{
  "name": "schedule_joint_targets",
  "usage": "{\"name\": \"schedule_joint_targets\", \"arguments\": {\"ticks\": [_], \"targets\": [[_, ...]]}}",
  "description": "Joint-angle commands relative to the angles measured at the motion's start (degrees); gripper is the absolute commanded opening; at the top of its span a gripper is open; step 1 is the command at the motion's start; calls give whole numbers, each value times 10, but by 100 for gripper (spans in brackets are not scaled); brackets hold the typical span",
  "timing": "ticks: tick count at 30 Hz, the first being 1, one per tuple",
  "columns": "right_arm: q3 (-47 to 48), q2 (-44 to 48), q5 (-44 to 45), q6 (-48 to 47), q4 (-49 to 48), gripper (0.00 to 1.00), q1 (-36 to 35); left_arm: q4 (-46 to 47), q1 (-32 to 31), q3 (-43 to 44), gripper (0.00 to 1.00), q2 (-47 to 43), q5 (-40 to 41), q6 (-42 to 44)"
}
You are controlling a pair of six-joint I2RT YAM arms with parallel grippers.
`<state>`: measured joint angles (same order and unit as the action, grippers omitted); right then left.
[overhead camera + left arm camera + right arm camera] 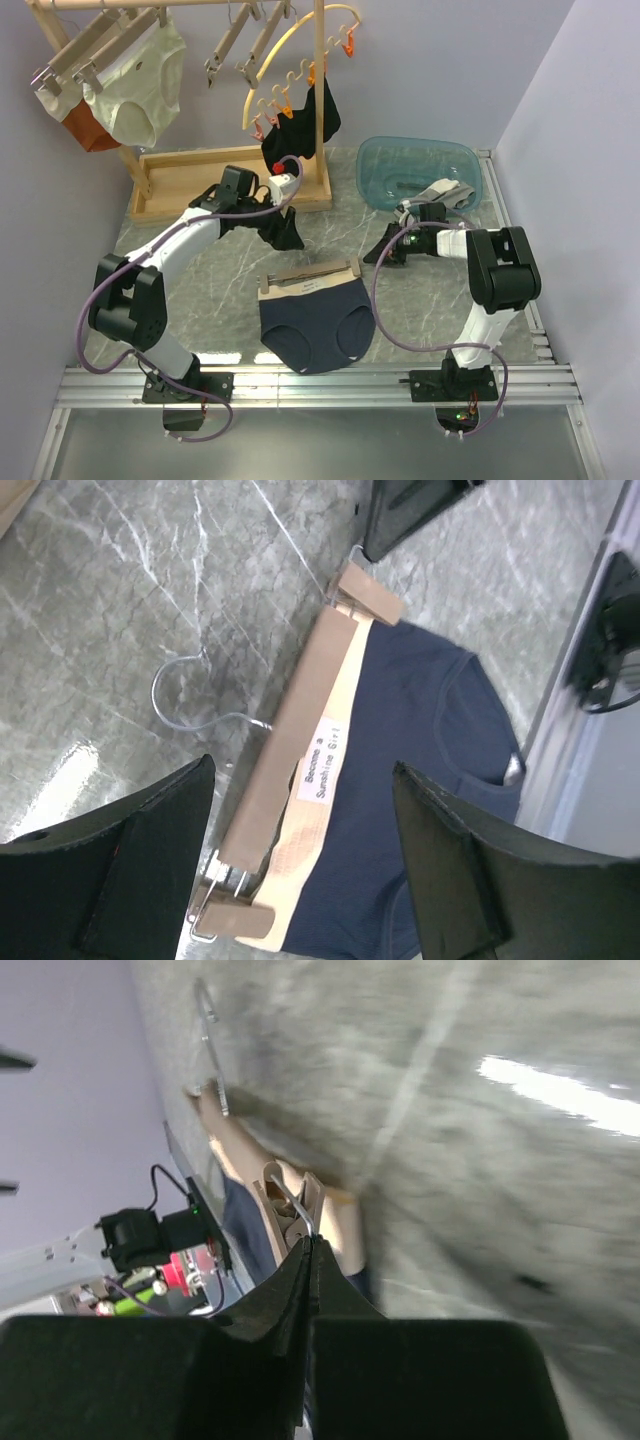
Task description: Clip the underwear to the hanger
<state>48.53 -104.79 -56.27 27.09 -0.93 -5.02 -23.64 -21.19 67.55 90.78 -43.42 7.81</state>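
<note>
The navy underwear (315,325) lies flat mid-table, its tan waistband (322,780) under the wooden hanger (308,277). In the left wrist view the hanger bar (290,720) has a clip at each end, the far one (370,595) and the near one (235,915), both over the waistband, and the wire hook (190,695) lies on the table. My left gripper (285,232) hovers open behind the hanger, empty. My right gripper (378,255) is shut at the hanger's right end. Its closed tips (310,1245) touch the metal wire of that clip (290,1200).
A wooden rack base (230,185) stands at the back left, with cream briefs (135,85) and spare bar hangers above it. A black garment (300,120) hangs on a yellow peg hanger. A blue basin (420,170) sits at the back right.
</note>
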Motion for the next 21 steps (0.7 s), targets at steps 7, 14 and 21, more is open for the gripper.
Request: {"name": "schedule_joint_targets", "arguments": {"ticks": [7,14,21], "targets": [[35,114,-21,-62,31,0,-53,9,17,39,77,7,-122,-57],[59,156,37,-167,87,0,-89,8,4,81,83,34,-156,-74],[63,188,60,-202,100,0,-105,3,-15,111,85,108,-200,-69]]}}
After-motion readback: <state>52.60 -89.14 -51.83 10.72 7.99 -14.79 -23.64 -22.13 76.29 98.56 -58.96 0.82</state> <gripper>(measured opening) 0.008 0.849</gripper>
